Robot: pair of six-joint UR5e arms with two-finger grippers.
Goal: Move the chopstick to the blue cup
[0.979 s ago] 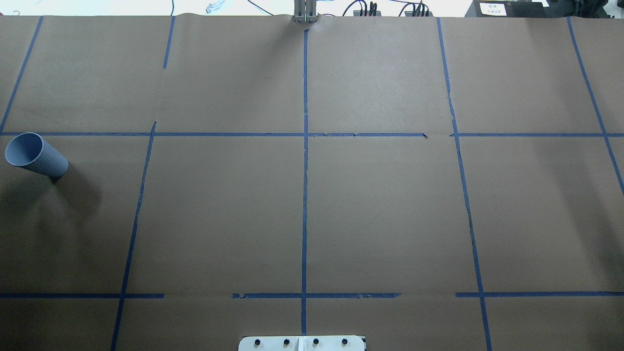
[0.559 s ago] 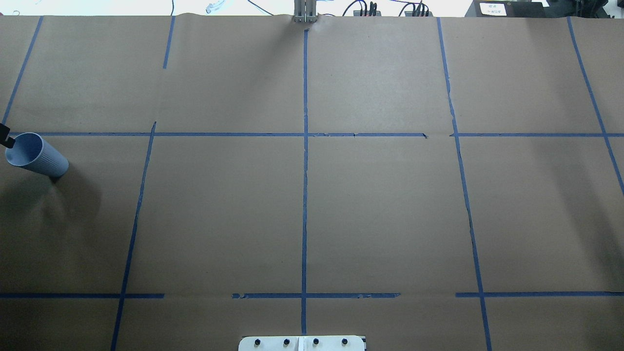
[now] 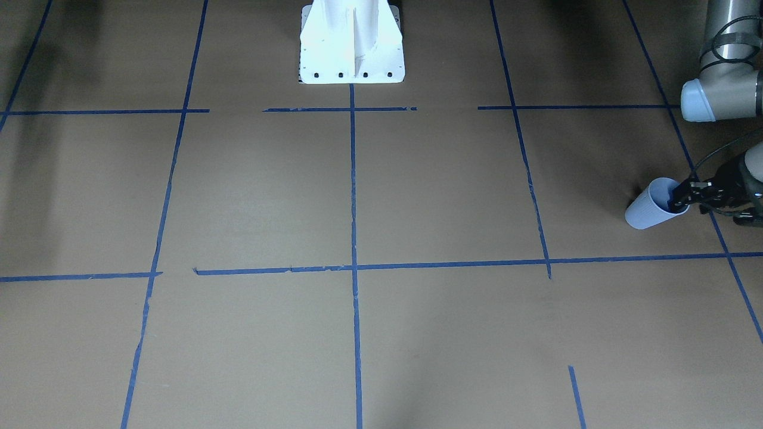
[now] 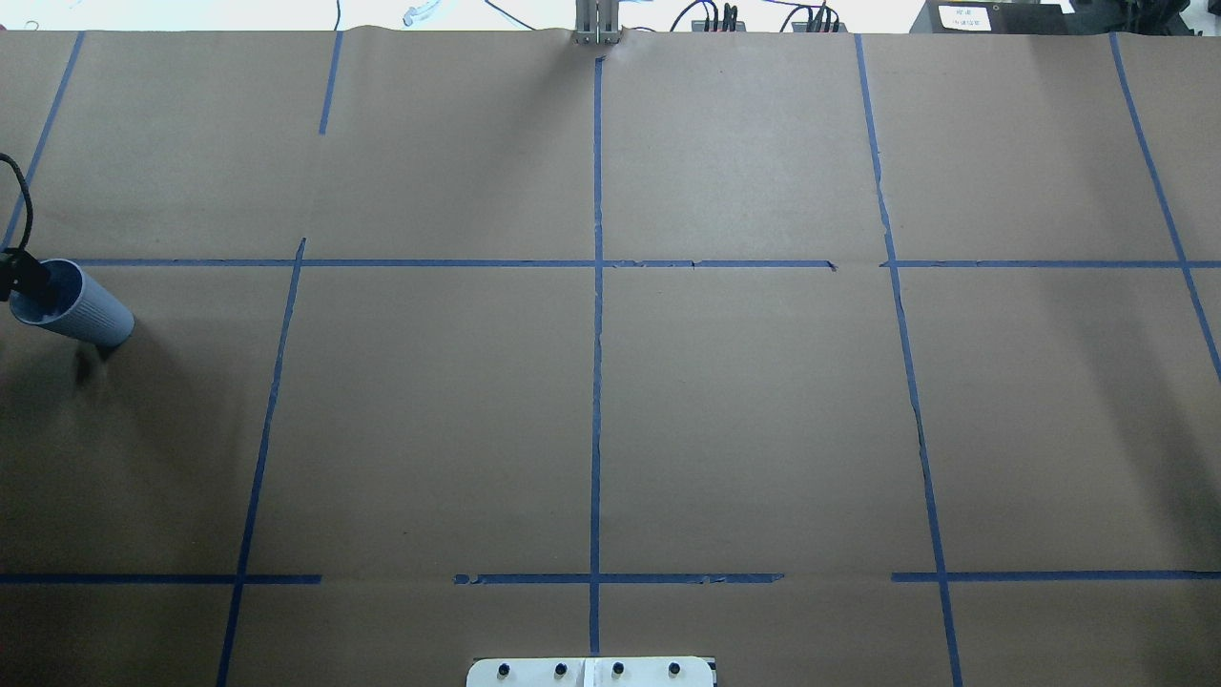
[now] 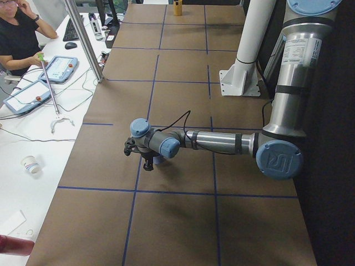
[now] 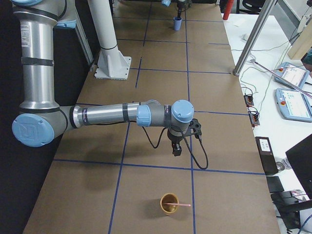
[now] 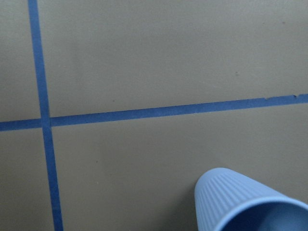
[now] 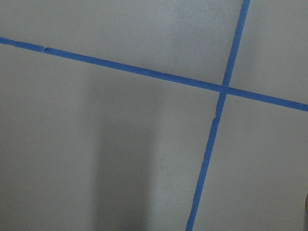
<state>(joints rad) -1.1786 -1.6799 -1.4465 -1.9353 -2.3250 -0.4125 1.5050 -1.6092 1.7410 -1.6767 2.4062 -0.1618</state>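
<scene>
The blue cup [image 4: 84,312] stands at the far left of the table; it also shows in the front view [image 3: 648,210] and low in the left wrist view [image 7: 250,204]. My left gripper [image 3: 681,199] is at the cup's rim with its fingers apart, one tip over the mouth. A pale pink chopstick [image 6: 178,205] leans in a brown cup [image 6: 168,204] at the table's right end. My right gripper [image 6: 176,149] hangs above the table, short of the brown cup; it is open.
The table is covered in brown paper with a blue tape grid [image 4: 596,382]. The white robot base [image 3: 351,47] stands at the middle of the near edge. A side desk with tablets [image 5: 33,91] and an operator lies beyond the far edge.
My left gripper has come in from the overhead view's left edge and now stands at the blue cup's rim. The cup has stayed in place.
</scene>
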